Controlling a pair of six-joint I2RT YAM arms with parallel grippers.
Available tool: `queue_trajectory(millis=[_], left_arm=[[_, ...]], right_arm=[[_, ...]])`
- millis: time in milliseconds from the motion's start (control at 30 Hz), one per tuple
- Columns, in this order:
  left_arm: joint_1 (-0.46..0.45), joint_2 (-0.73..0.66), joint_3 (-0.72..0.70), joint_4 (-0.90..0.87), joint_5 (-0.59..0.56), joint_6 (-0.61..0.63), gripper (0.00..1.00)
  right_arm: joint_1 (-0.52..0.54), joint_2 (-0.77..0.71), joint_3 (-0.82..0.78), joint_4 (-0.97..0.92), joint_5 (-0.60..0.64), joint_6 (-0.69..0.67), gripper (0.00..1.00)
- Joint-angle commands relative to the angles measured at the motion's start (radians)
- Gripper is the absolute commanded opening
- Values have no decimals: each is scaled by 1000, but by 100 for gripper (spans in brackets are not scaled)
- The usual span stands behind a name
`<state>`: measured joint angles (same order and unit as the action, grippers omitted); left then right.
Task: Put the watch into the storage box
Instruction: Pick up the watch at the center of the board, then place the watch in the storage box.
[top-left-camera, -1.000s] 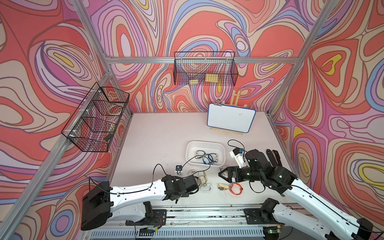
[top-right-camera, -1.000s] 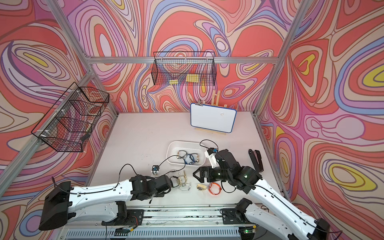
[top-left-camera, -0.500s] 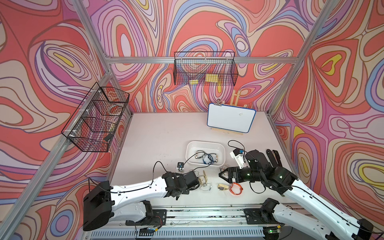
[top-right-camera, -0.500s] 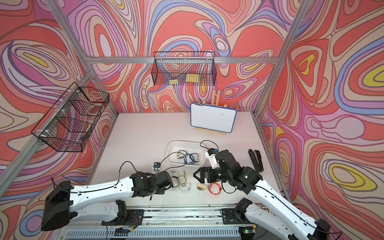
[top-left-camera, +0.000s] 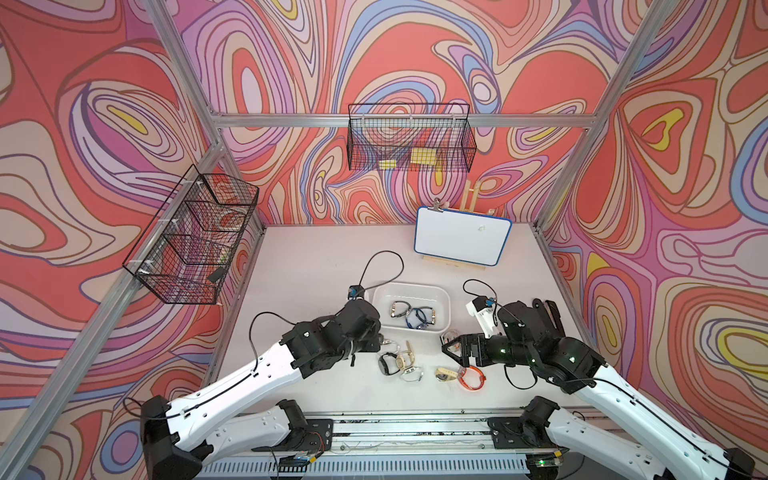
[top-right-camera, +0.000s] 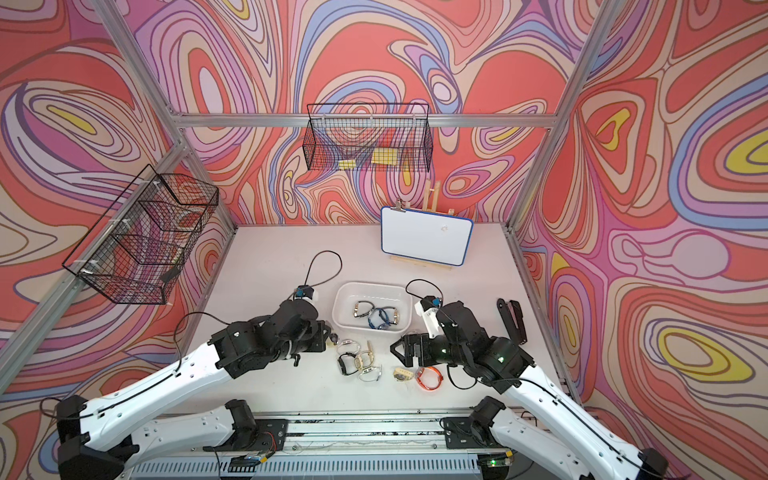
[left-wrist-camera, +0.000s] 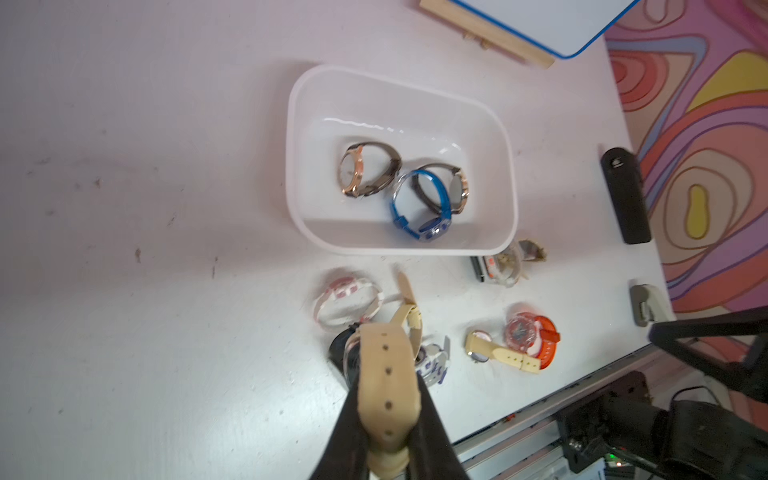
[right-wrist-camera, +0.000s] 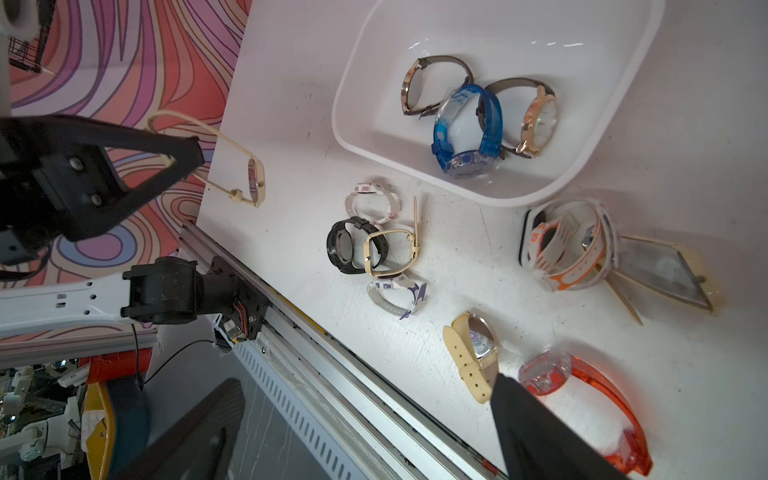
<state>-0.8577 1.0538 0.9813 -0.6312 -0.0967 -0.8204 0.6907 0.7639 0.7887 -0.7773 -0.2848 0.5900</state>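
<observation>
Beige watch (left-wrist-camera: 385, 370) hangs pinched in left claw (left-wrist-camera: 388, 409); storage box (left-wrist-camera: 293, 166) lies just ahead, toward the desk's (top-left-camera: 316, 257) far edge; right claw (top-left-camera: 445, 347) gapes.

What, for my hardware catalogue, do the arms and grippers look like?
The left arm and right arm have white shells, black joints and looping black cables; small green lights glow on the right. The left gripper and right gripper have black, tapering triangular fingers.
</observation>
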Motion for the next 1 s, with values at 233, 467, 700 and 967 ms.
queue_trajectory(millis=[233,467,700,967], left_arm=[[62,336,49,576,311,38,14],[64,575,147,730,382,12,13],[66,730,193,778,377,19,12],[68,798,178,799,340,32,12]], right_arm=[[-2,26,40,28,65,2,98],[-1,46,66,10,93,-16,98],[-2,39,73,-5,110,-22,98],[-2,13,73,-26,121,-19,98]])
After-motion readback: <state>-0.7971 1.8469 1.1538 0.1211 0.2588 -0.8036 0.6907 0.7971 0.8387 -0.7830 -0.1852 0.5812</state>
